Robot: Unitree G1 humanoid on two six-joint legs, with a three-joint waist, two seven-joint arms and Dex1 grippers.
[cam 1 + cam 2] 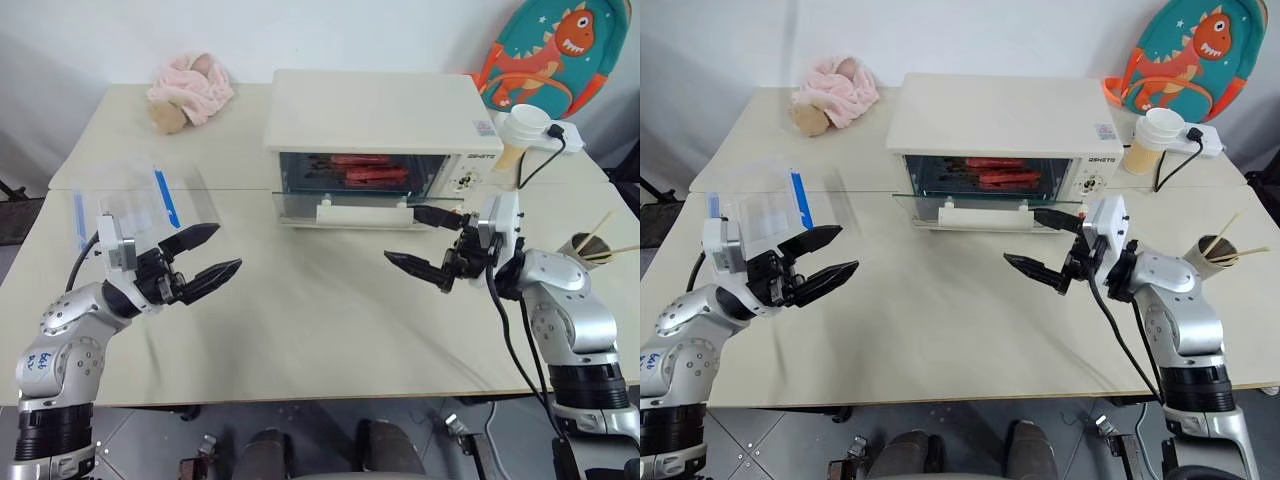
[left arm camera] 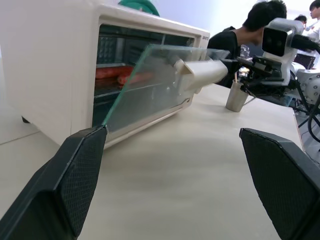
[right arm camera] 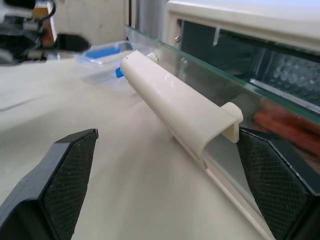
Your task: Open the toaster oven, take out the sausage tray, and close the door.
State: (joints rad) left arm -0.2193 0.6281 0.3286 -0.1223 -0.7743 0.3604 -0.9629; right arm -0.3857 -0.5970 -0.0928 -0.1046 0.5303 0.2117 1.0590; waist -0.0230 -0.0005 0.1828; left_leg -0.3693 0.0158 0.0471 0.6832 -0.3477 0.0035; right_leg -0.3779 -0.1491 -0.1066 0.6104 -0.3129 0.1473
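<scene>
The cream-white toaster oven (image 1: 380, 110) stands at the back middle of the table. Its glass door (image 1: 300, 200) hangs tilted, partly open, with the cream bar handle (image 1: 363, 212) forward. Two reddish sausages (image 1: 365, 172) lie inside on the sausage tray, which is mostly hidden. My right gripper (image 1: 400, 233) is open at the handle's right end. In the right wrist view the handle (image 3: 175, 107) runs between its spread fingers. My left gripper (image 1: 229, 246) is open over the table, well left of the oven and holding nothing. It faces the door's glass edge (image 2: 150, 85).
A clear plastic box with blue clips (image 1: 140, 205) sits just behind my left gripper. A pink plush toy (image 1: 190, 90) lies at the back left. A paper cup (image 1: 522, 130), a cable and a dinosaur backpack (image 1: 550, 50) are at the back right. A cup with chopsticks (image 1: 590, 245) stands at the right, with a person (image 2: 250, 25) beyond.
</scene>
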